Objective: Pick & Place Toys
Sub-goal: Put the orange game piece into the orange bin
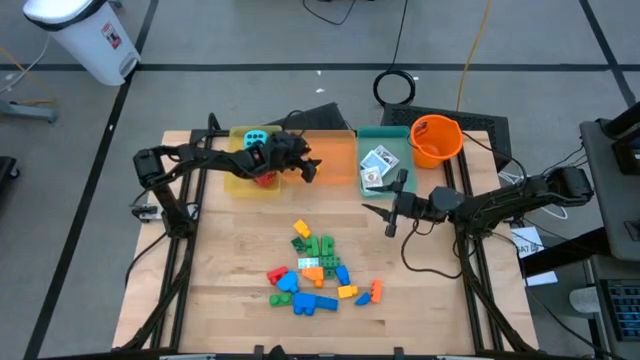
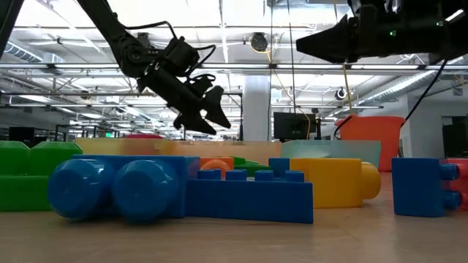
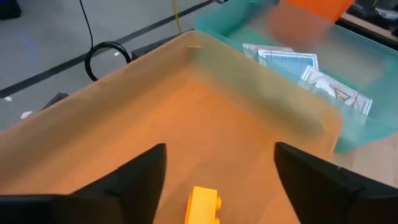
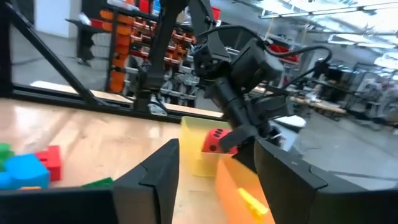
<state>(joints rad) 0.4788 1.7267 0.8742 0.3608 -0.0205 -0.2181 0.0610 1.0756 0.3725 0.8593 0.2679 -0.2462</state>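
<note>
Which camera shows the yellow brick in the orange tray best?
The left wrist view: the yellow brick lies on the orange tray floor between the open left tool. The right wrist view shows it blurred; high and low views hide it.

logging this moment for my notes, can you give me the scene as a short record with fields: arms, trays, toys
left gripper: over the orange tray, fingers open, nothing between them
yellow brick: in the orange tray, below the left gripper
right gripper: over bare table near the teal tray, fingers apart, empty
yellow tray: holds the cyan die and red die
card packs: in the teal tray
brick pile: loose on the table
orange bucket: beside the teal tray
</note>
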